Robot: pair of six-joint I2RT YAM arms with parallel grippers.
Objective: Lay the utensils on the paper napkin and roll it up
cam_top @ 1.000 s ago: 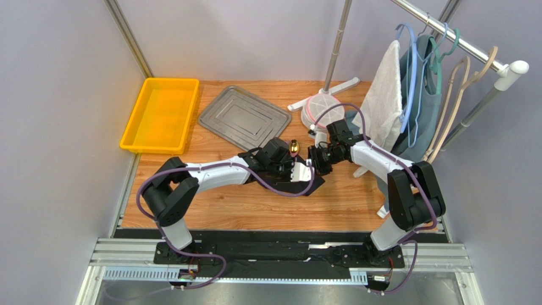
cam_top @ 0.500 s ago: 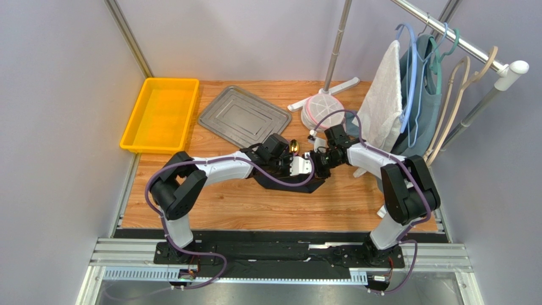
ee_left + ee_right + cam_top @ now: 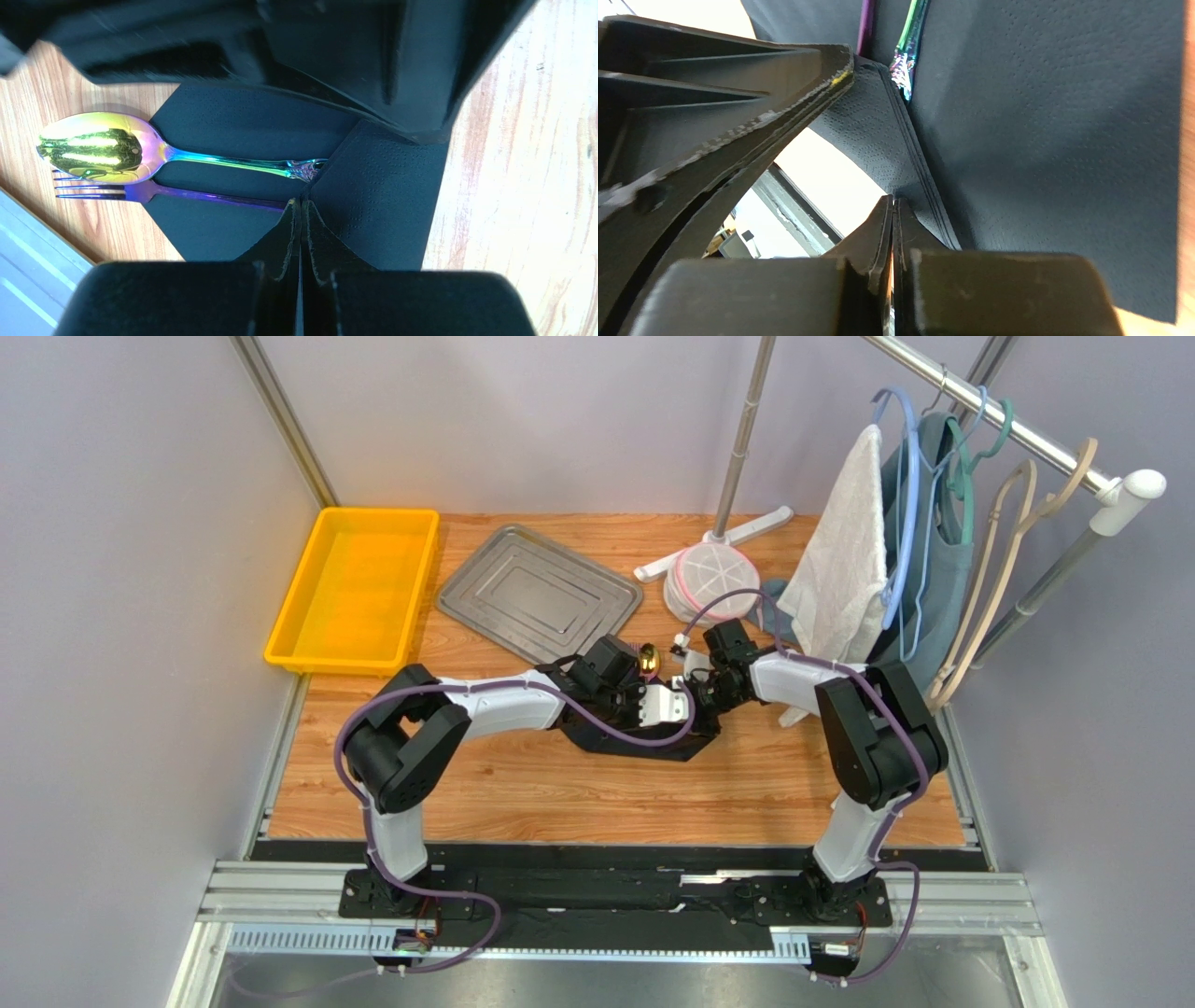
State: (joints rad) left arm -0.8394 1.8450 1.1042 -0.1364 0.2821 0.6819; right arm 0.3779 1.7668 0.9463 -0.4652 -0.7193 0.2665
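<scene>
Left wrist view: spoon [image 3: 98, 148] and fork [image 3: 140, 192] lie on the napkin [image 3: 379, 203], left fingers [image 3: 279, 252] and right fingers [image 3: 875, 234] both closed on its fold, rolling seemingly barely begun.

A yellow plastic bin [image 3: 354, 588] sits at the wooden worktop's [image 3: 533, 784] far left corner with a grey metal tray [image 3: 539, 595] just beside it, while a white towel [image 3: 842, 567], a teal garment [image 3: 943, 560] and hangers [image 3: 1013, 518] hang from a rail [image 3: 1013, 423] over the far right corner

Around my wooden bench [image 3: 491, 798] stand plain grey walls [image 3: 533, 420], a clothes rail [image 3: 1066, 448] at its right edge.
</scene>
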